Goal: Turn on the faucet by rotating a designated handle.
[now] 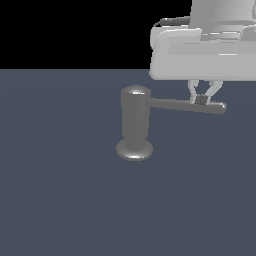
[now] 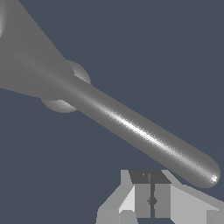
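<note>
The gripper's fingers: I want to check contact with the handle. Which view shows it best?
The wrist view: the shut fingertips sit beside the handle, not around it. The exterior view shows the gripper small, overlapping the rod.

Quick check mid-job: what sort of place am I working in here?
Looks like a bare simulated test scene, not a real kitchen: a lone grey faucet with its handle on a flat blue-grey floor, black void behind, and the hand at the handle.

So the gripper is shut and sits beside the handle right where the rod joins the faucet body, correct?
Not quite. In the exterior view the gripper is shut, but it sits near the rounded free end of the handle, far from where the rod joins the faucet body.
</note>
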Controlling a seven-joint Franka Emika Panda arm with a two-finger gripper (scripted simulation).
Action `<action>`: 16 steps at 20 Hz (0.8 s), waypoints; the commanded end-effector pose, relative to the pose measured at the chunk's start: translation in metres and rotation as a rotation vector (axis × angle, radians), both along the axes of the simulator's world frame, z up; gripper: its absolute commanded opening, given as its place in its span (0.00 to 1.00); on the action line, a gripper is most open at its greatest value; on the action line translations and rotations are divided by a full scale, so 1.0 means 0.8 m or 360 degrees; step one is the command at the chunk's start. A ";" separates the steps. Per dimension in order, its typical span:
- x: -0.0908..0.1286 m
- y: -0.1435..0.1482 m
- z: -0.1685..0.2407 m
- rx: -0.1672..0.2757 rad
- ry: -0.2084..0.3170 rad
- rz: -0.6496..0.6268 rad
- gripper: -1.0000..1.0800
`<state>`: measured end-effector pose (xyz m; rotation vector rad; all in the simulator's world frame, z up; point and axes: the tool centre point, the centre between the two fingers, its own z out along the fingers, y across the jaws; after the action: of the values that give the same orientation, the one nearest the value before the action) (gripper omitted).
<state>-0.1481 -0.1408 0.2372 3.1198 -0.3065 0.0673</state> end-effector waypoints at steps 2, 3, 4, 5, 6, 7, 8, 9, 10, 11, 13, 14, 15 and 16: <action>0.009 -0.009 -0.010 0.0004 0.0026 0.0009 0.00; 0.012 -0.012 -0.011 0.0005 0.0027 0.0008 0.00; 0.014 -0.016 -0.011 0.0005 0.0029 0.0007 0.00; 0.017 -0.019 -0.012 0.0005 0.0030 0.0007 0.00; 0.019 -0.023 -0.012 0.0006 0.0032 0.0006 0.00; 0.022 -0.027 -0.013 0.0006 0.0034 0.0005 0.00; 0.025 -0.030 -0.013 0.0007 0.0035 0.0004 0.00; 0.027 -0.033 -0.013 0.0007 0.0037 0.0003 0.00; 0.030 -0.037 -0.014 0.0008 0.0038 0.0002 0.00; 0.032 -0.040 -0.014 0.0008 0.0040 0.0001 0.00; 0.038 -0.047 -0.015 0.0009 0.0043 0.0000 0.00; 0.040 -0.051 -0.016 0.0009 0.0044 -0.0001 0.00; 0.043 -0.054 -0.016 0.0010 0.0046 -0.0002 0.00; 0.045 -0.058 -0.017 0.0010 0.0047 -0.0003 0.00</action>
<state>-0.1074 -0.1774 0.2373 3.1215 -0.2861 0.0641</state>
